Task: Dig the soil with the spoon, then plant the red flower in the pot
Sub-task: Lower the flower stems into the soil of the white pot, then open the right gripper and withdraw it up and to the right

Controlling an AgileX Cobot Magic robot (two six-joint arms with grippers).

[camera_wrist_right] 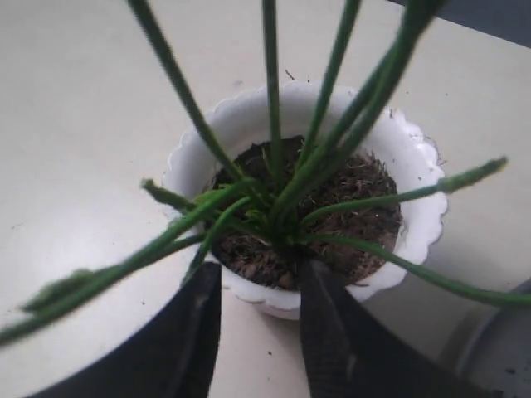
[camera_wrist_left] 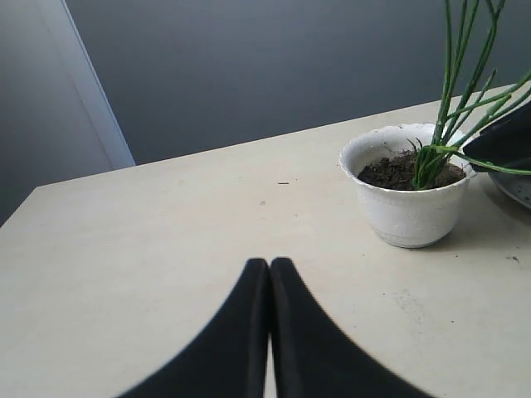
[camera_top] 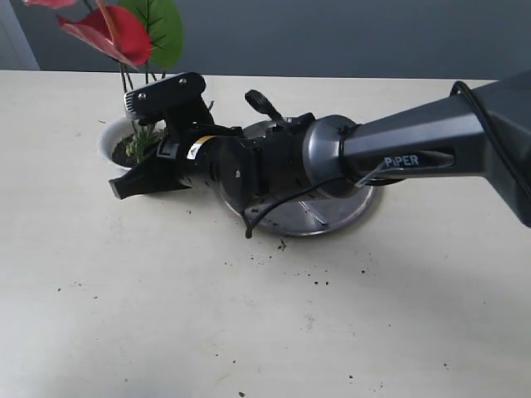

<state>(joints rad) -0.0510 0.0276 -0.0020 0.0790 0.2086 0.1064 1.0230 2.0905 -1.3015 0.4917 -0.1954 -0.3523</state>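
The white scalloped pot (camera_wrist_right: pixel 415 153) stands on the table at the left (camera_top: pixel 110 137), filled with dark soil (camera_wrist_right: pixel 365 186). The red flower (camera_top: pixel 112 35) and its green leaf (camera_top: pixel 159 29) rise above it, and the thin green stems (camera_wrist_right: pixel 274 124) stand rooted in the soil. My right gripper (camera_wrist_right: pixel 259 269) reaches across from the right (camera_top: pixel 126 184). It is open, its fingertips at the pot's near rim, holding nothing. My left gripper (camera_wrist_left: pixel 270 264) is shut and empty, high over bare table, with the pot (camera_wrist_left: pixel 406 199) a short way off. I see the spoon's handle on the steel plate.
A round steel plate (camera_top: pixel 336 217) lies under the right arm (camera_top: pixel 415 141), mostly covered by it. Soil crumbs (camera_top: pixel 315 278) are scattered on the table in front of the plate. The table's far edge runs behind the pot.
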